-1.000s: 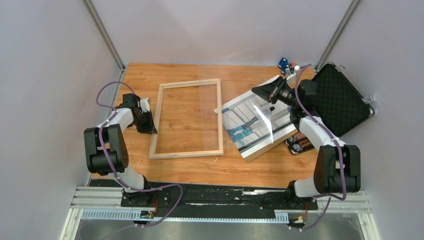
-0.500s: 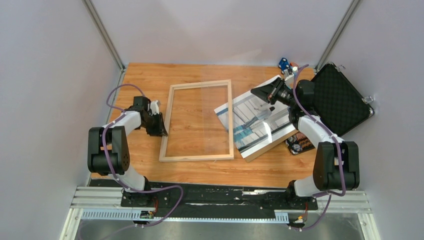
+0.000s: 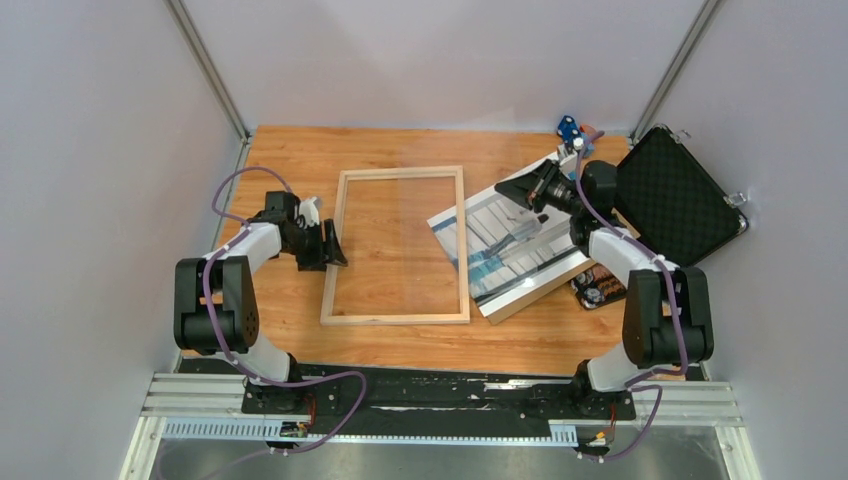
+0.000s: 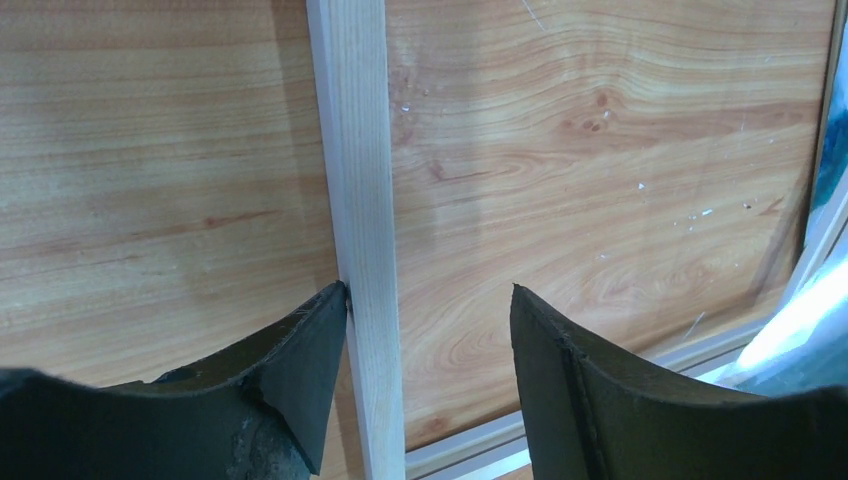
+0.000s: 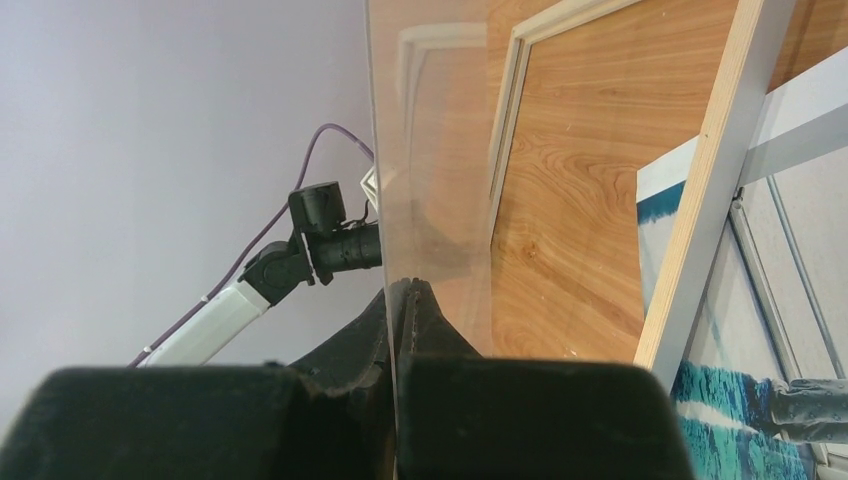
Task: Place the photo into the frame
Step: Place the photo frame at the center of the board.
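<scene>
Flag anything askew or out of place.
The photo lies skewed to the frame, whose right rail overlaps its left corner. The right pincer pinches a clear pane by its edge.

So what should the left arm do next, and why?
Probably close the left gripper on the frame at its left rail: its open jaws straddle that rail, one finger touching the outer side. The right gripper holds a clear sheet pinched by its edge, so steadying the frame first seems sensible.
</scene>
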Controlling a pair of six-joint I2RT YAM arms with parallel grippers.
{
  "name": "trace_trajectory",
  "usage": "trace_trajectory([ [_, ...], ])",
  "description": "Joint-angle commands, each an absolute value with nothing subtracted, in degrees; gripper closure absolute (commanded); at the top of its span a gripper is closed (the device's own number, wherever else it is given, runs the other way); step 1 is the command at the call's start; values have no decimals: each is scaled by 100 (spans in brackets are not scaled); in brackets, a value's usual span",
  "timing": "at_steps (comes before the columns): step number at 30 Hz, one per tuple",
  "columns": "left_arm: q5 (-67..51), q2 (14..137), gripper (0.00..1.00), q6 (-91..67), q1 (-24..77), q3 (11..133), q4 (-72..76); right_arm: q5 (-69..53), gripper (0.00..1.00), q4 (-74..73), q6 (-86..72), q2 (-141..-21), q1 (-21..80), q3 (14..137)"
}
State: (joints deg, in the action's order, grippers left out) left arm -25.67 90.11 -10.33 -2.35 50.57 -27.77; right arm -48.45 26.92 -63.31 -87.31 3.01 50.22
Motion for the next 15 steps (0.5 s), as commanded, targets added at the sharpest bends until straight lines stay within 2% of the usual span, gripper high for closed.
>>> trace_trajectory([
  [1,-3000,8853,32,-954,-219,5126,-2671,-4715,100,3116,-6335,-8937,432,5329],
  [15,-3899,8788,29,-732,-1096,5230,-2868,-4467,100,4018,-6890,-9946,1009,5636],
])
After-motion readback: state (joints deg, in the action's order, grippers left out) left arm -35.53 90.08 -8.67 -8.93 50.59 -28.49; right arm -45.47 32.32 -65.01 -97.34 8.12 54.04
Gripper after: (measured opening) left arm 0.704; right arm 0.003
